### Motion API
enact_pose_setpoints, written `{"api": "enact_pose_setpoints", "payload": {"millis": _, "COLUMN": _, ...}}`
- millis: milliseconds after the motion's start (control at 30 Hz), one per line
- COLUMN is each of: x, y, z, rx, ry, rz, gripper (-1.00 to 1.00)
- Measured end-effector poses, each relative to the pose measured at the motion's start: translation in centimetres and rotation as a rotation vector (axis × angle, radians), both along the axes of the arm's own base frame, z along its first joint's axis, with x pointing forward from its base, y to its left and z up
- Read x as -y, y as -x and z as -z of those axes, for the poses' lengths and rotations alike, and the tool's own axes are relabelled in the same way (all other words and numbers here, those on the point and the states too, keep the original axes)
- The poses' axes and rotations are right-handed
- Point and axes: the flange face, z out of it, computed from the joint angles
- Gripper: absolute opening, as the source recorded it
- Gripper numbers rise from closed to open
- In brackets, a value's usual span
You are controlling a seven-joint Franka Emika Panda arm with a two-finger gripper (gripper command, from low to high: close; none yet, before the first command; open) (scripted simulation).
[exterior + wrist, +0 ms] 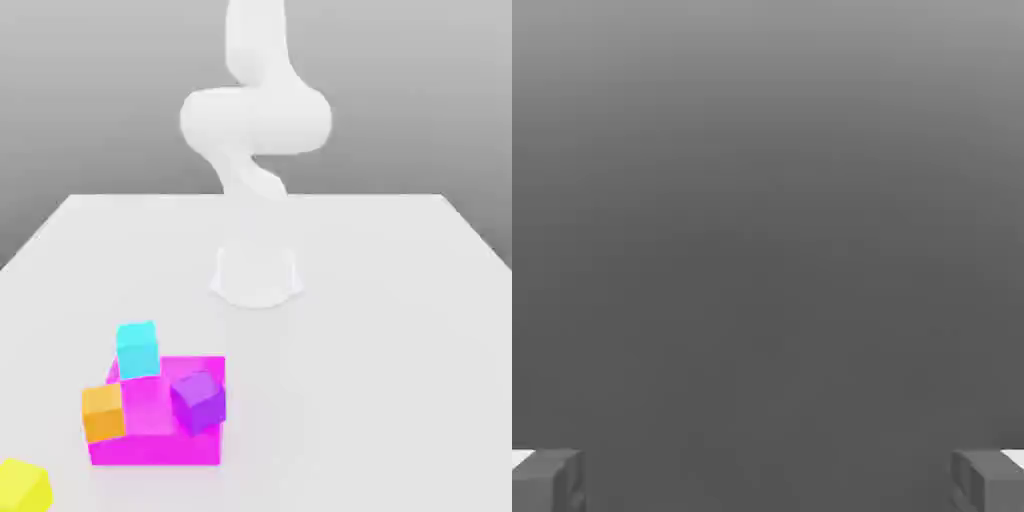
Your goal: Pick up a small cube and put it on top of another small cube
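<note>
Arm: a white, smooth robot arm (255, 120) rises from a round base at the middle of the table and bends back over itself high above it.
Tool: the tool (768, 480) is released; in the hand view its two grey fingertips (547, 480) stand far apart at opposite edges, with nothing between them.
Table: a plain white table (400, 300) carries all the blocks.
Small cube: the small plain bright-yellow cube (22, 487) sits on the table at the near corner on the exterior view's left, apart from the other blocks.
Magenta block: a large flat magenta block (155, 435) lies near the yellow cube, toward the exterior view's right.
Cyan cube: a small cyan cube (137, 349) sits at the magenta block's far edge.
Orange cube: a small orange cube (103, 413) touches the block's side on the exterior view's left.
Purple cube: a small purple cube (199, 400) rests tilted on top of the magenta block.
</note>
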Motion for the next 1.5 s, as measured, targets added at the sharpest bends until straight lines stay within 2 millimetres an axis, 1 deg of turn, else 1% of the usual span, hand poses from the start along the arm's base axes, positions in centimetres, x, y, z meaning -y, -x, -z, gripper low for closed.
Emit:
{"api": "enact_pose_setpoints", "payload": {"millis": 133, "x": 3.0, "y": -4.8, "z": 4.8, "rx": -0.099, "ry": -0.016, "rz": 0.028, "gripper": 0.0}}
{"api": "enact_pose_setpoints", "payload": {"millis": 267, "x": 6.1, "y": -8.7, "z": 10.1, "rx": -0.193, "ry": -0.032, "rz": 0.059, "gripper": 0.0}}
{"api": "enact_pose_setpoints", "payload": {"millis": 400, "x": 9.5, "y": -11.6, "z": 16.0, "rx": -0.286, "ry": -0.048, "rz": 0.093, "gripper": 0.0}}
{"api": "enact_pose_setpoints", "payload": {"millis": 533, "x": 13.0, "y": -13.6, "z": 22.4, "rx": -0.379, "ry": -0.063, "rz": 0.129, "gripper": 0.0}}
{"api": "enact_pose_setpoints", "payload": {"millis": 667, "x": 17.2, "y": -14.3, "z": 29.1, "rx": -0.471, "ry": -0.081, "rz": 0.18, "gripper": 0.0}}
{"api": "enact_pose_setpoints", "payload": {"millis": 800, "x": 20.1, "y": -14.4, "z": 36.0, "rx": -0.564, "ry": -0.091, "rz": 0.208, "gripper": 0.0}}
{"api": "enact_pose_setpoints", "payload": {"millis": 900, "x": 22.4, "y": -13.6, "z": 41.3, "rx": -0.635, "ry": -0.099, "rz": 0.235, "gripper": 0.0}}
{"api": "enact_pose_setpoints", "payload": {"millis": 1000, "x": 24.7, "y": -12.2, "z": 46.6, "rx": -0.705, "ry": -0.107, "rz": 0.262, "gripper": 0.0}}
{"api": "enact_pose_setpoints", "payload": {"millis": 1067, "x": 25.4, "y": -11.8, "z": 49.8, "rx": -0.727, "ry": -0.108, "rz": 0.27, "gripper": 0.0}}
{"api": "enact_pose_setpoints", "payload": {"millis": 1133, "x": 25.6, "y": -11.7, "z": 53.0, "rx": -0.732, "ry": -0.109, "rz": 0.272, "gripper": 0.0}}
{"api": "enact_pose_setpoints", "payload": {"millis": 1167, "x": 25.6, "y": -11.6, "z": 54.3, "rx": -0.733, "ry": -0.109, "rz": 0.272, "gripper": -1.0}}
{"api": "enact_pose_setpoints", "payload": {"millis": 1333, "x": 25.6, "y": -11.6, "z": 54.3, "rx": -0.734, "ry": -0.11, "rz": 0.272, "gripper": -1.0}}
{"api": "enact_pose_setpoints", "payload": {"millis": 1367, "x": 25.6, "y": -11.5, "z": 55.0, "rx": -0.734, "ry": -0.11, "rz": 0.272, "gripper": -1.0}}
{"api": "enact_pose_setpoints", "payload": {"millis": 1400, "x": 25.6, "y": -11.6, "z": 54.5, "rx": -0.734, "ry": -0.11, "rz": 0.272, "gripper": -1.0}}
{"api": "enact_pose_setpoints", "payload": {"millis": 1433, "x": 25.6, "y": -11.6, "z": 53.5, "rx": -0.734, "ry": -0.11, "rz": 0.272, "gripper": -1.0}}
{"api": "enact_pose_setpoints", "payload": {"millis": 1500, "x": 25.6, "y": -11.6, "z": 50.9, "rx": -0.734, "ry": -0.11, "rz": 0.272, "gripper": -1.0}}
